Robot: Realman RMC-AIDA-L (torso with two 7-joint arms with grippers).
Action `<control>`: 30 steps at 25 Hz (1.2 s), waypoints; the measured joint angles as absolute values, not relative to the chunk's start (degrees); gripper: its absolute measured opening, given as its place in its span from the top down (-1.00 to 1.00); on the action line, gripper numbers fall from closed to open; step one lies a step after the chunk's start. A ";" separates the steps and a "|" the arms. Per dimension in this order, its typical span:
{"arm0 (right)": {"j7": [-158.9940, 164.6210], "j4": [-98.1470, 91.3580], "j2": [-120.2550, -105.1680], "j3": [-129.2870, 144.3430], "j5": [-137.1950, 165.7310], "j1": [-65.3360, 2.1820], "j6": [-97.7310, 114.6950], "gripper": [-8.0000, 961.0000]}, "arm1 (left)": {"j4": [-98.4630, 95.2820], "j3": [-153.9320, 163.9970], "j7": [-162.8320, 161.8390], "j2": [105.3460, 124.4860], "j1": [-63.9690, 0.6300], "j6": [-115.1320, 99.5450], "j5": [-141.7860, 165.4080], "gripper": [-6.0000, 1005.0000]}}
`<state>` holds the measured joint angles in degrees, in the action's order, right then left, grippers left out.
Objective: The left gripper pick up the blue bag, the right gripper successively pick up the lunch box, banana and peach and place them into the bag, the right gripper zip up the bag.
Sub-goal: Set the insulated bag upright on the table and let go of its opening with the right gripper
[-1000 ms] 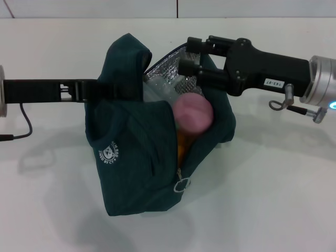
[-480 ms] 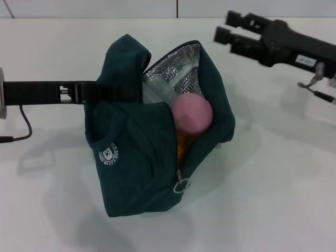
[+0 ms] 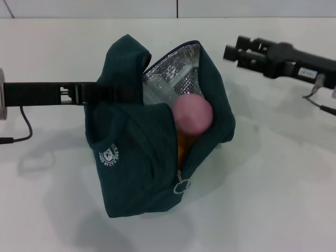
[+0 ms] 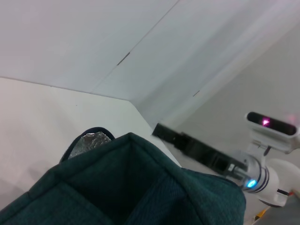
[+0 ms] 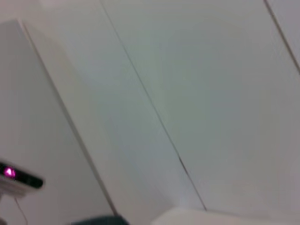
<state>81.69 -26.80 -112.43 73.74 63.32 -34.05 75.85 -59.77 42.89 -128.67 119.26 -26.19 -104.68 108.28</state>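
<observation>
The blue bag (image 3: 136, 157) stands mid-table, its foil-lined mouth (image 3: 176, 71) open toward the right. The peach (image 3: 192, 114) rests in that mouth, and an orange strip of the banana (image 3: 182, 144) shows below it. Behind the peach lies a pale clear shape, the lunch box (image 3: 157, 95). My left gripper (image 3: 113, 93) comes in from the left and is shut on the bag's fabric side by the mouth, which hides its fingertips. To the right of the bag and clear of it, my right gripper (image 3: 233, 46) is open and holds nothing. The left wrist view shows the bag's fabric (image 4: 131, 187) and the right arm (image 4: 201, 152).
The ring zip pull (image 3: 182, 185) hangs at the lower end of the bag's opening. A black cable (image 3: 23, 131) trails on the white table (image 3: 273, 184) at the far left. The right wrist view shows mostly wall panels.
My right gripper has drawn back out of the bag's mouth to the right, leaving the peach inside. The bag and the left arm have stayed put.
</observation>
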 joint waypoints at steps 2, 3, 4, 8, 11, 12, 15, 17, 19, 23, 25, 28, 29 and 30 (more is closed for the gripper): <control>83.11 -27.19 -113.29 73.76 66.43 -34.45 73.72 -0.42 | -59.77 42.89 -128.67 119.27 -26.19 -104.70 108.28 0.90; 83.83 -27.31 -113.52 73.75 67.43 -34.69 73.04 -0.42 | -59.76 42.89 -128.67 119.27 -26.19 -104.70 108.28 0.90; 84.59 -27.34 -113.69 73.74 68.30 -35.01 72.45 -0.42 | -59.77 42.89 -128.67 119.27 -26.19 -104.70 108.28 0.90; 85.99 -27.29 -114.28 73.74 70.65 -35.83 71.09 -0.41 | -59.77 42.89 -128.67 119.27 -26.22 -104.70 108.28 0.90; 86.06 -27.31 -114.70 73.82 70.88 -35.85 70.36 -0.42 | -59.77 42.89 -128.67 119.27 -26.28 -104.70 108.28 0.90; 86.09 -27.31 -114.80 73.90 70.91 -35.86 70.12 -0.42 | -59.76 42.89 -128.67 119.27 -26.28 -104.69 108.28 0.90; 86.24 -27.25 -115.04 74.11 70.97 -35.86 69.36 -0.41 | -59.77 42.89 -128.67 119.20 -26.35 -104.61 108.28 0.90; 86.29 -27.17 -115.13 74.15 70.98 -35.86 69.09 -0.40 | -59.76 42.89 -128.67 119.13 -26.41 -104.55 108.28 0.90; 86.36 -27.05 -115.16 74.17 71.04 -35.86 68.89 -0.42 | -59.76 42.89 -128.57 119.10 -26.51 -104.51 108.28 0.90; 86.74 -27.20 -115.08 74.23 72.47 -35.86 67.60 -0.49 | -59.76 42.89 -128.17 119.09 -26.57 -104.49 108.28 0.90; 87.22 -27.41 -115.03 74.14 73.04 -35.86 67.42 -0.53 | -59.77 42.89 -128.16 119.09 -26.66 -104.49 108.28 0.90; 88.31 -27.86 -114.82 74.06 73.18 -35.86 67.32 -0.59 | -59.76 42.89 -128.15 119.07 -26.70 -104.49 108.28 0.90; 88.70 -28.01 -114.72 74.11 73.24 -35.86 67.32 -0.61 | -59.76 42.89 -128.15 119.05 -26.71 -104.50 108.28 0.90; 89.12 -28.09 -114.63 74.15 73.37 -35.88 67.38 -0.63 | -59.76 42.89 -128.14 119.02 -26.71 -104.50 108.28 0.90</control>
